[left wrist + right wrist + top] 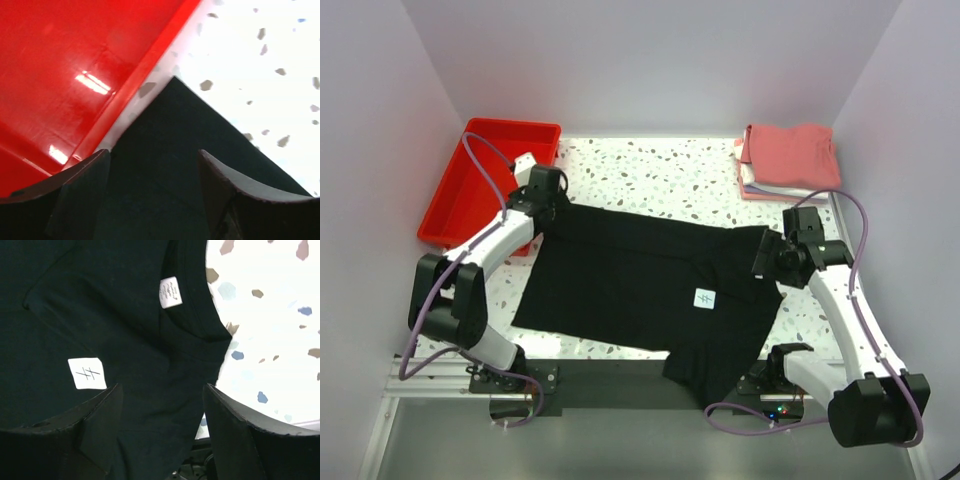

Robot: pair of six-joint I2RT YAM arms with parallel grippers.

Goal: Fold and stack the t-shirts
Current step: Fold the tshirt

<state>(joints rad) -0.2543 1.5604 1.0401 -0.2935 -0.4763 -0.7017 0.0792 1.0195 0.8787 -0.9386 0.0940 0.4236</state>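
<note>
Left fingers spread open over the black t-shirt corner, right fingers open near its neck label. Nothing gripped, and the shirt is flat on the bench, probably ready for folding.

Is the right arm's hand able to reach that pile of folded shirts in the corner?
Probably yes. The pile sits just beyond the right hand, on its own side, with only bare table between them. That hand is open and empty.
</note>
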